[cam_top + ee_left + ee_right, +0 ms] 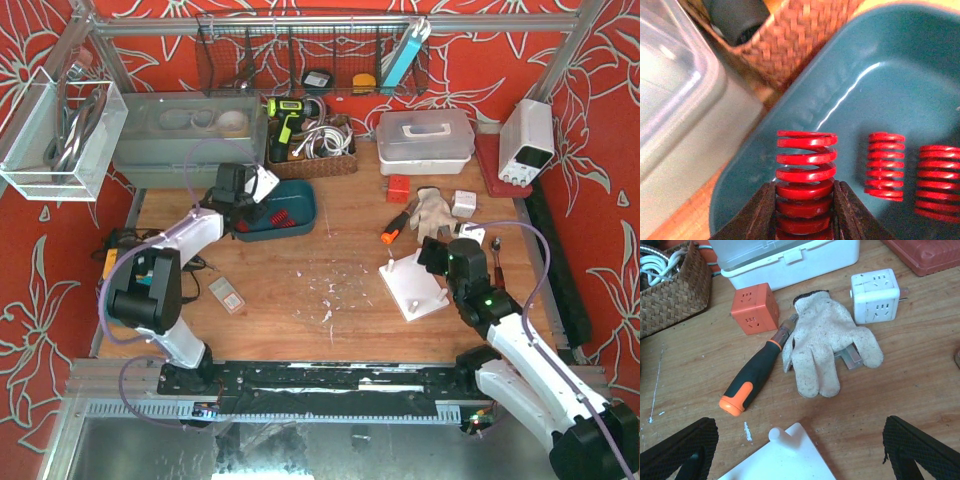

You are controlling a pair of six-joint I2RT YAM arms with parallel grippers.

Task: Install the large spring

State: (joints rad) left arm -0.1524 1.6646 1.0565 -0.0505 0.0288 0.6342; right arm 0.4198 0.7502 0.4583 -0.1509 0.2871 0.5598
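- The left gripper (pixel 805 205) has its jaws closed against the lower coils of the large spring (pixel 806 160), one dark finger (pixel 762 212) pressed on each side.
- The large spring sticks out past the fingertips, within the outline of the teal tray (pixel 880 75), near the tray's left wall.
- Whether the spring touches the tray floor cannot be told from the wrist view.
- A narrower red spring (pixel 885 166) lies in the tray to the right of the held one, apart from it. Another red spring (pixel 939 182) lies further right, at the frame edge.
- A wicker basket (pixel 805 35) sits just beyond the tray's rim, and a grey plastic tub (pixel 670 100) sits left of the tray.
- The right gripper (pixel 800 455) is well apart from the tray, to its right. Its jaws are spread wide and hold nothing.
- It is above a corner of the white plate (pixel 785 460), which has an upright peg (pixel 776 434).
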